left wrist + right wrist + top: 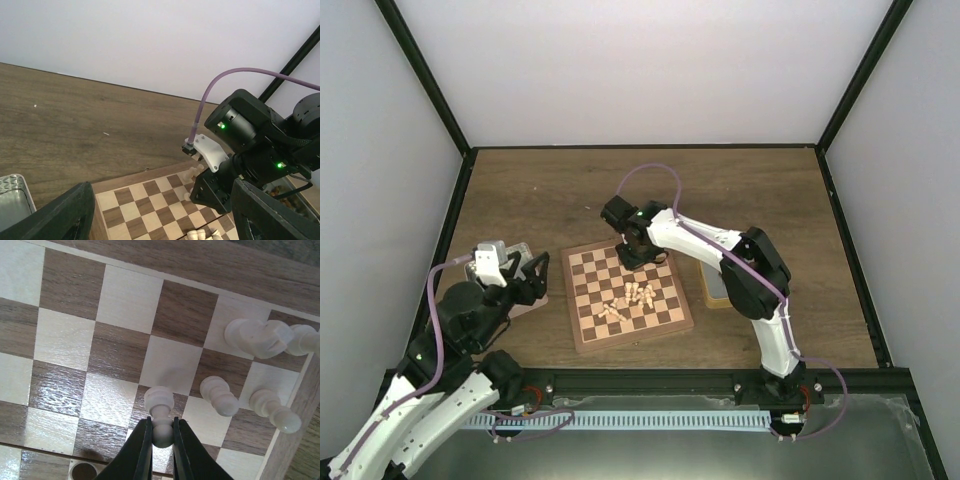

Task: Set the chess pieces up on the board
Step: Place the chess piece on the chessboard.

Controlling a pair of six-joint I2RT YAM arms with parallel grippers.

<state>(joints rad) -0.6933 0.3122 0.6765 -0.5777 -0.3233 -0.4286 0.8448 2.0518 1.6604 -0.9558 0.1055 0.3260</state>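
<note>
The chessboard [588, 300] lies mid-table. A heap of pale cream chess pieces [630, 300] lies on its near half. My right gripper [162, 436] is shut on the head of a cream pawn [160, 415], holding it over a dark square near the board's far right corner [642, 255]. Two cream pawns [219, 395] and two larger cream pieces [257, 337] stand beside it in the corner. My left gripper [525, 272] hangs open and empty left of the board; its fingers [60, 215] frame the board [140, 210] in the left wrist view.
A silver tin [512, 262] sits under my left gripper, its corner showing in the left wrist view [15, 200]. Another tin [713, 288] lies right of the board, partly hidden by my right arm. Black frame posts and pale walls enclose the table.
</note>
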